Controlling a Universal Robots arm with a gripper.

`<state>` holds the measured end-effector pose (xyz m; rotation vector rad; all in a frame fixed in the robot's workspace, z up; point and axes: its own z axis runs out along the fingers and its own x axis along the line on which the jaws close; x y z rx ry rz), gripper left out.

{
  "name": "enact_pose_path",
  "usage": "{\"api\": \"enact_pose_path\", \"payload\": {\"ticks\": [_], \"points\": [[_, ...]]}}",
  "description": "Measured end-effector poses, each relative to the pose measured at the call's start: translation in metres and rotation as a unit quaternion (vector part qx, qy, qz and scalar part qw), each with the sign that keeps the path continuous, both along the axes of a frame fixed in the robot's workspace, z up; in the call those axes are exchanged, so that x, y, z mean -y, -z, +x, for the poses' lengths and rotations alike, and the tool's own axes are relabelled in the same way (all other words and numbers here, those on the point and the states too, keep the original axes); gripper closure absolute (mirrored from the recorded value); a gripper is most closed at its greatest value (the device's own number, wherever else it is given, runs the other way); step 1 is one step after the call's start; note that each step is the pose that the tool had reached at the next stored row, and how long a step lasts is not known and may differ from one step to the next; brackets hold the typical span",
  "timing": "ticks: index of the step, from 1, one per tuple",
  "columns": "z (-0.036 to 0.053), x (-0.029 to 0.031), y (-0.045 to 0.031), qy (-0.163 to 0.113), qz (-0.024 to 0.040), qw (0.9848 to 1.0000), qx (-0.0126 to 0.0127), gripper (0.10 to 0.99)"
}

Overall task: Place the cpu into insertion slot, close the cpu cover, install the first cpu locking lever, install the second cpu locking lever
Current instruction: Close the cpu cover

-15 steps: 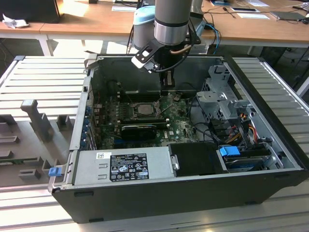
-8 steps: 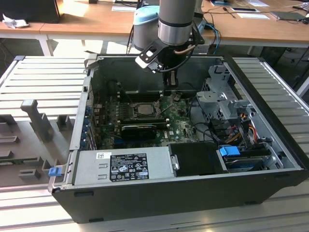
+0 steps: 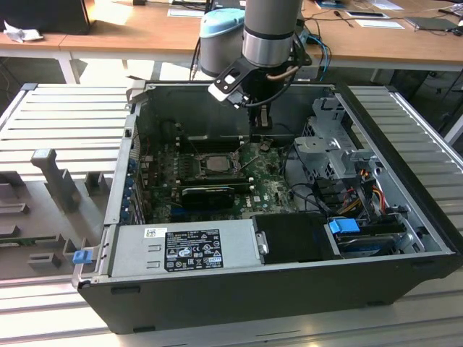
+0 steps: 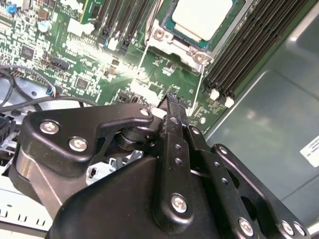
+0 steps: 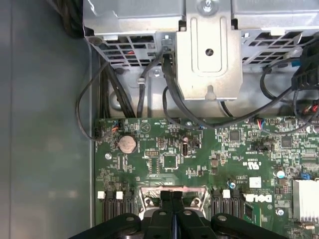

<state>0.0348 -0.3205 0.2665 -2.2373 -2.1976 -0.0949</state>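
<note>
Open black metal computer case (image 3: 217,303), lying on its side on a slatted table (image 3: 65,108). Green motherboard (image 5: 199,149) on the case floor. One arm reaches down into the case. Black gripper (image 3: 263,139) hangs low over the board, on the exterior view's right of the socket.

Jaws: pressed together in both wrist views, tips (image 4: 172,99) meeting as one narrow point. Nothing visibly pinched between them.

Square black insertion slot with dark rim (image 3: 189,165) sits mid-board. Small flat square cpu with dull silver-grey top (image 4: 202,17) is already seated in it, lying flat. Thin grey metal cpu cover frame (image 4: 177,46) looks folded down around the chip, which shows through its window.

Two thin wire locking levers (image 4: 138,67) (image 4: 198,84) run from the socket corners toward the gripper, long axes roughly parallel. The second one ends just beside the fingertips, the first further off. Can't tell if either is latched.

Key relation: the socket lies straight ahead of the closed tips, its metal edge (image 5: 169,191) right in front of them in the first wrist view.
</note>
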Motion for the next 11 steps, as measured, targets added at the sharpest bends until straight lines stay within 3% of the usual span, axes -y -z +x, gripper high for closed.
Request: {"api": "enact_pose_path", "payload": {"ticks": [11], "points": [[0.0249,0.0,0.0,0.0,-0.0001,1.0,0.0,0.98]]}}
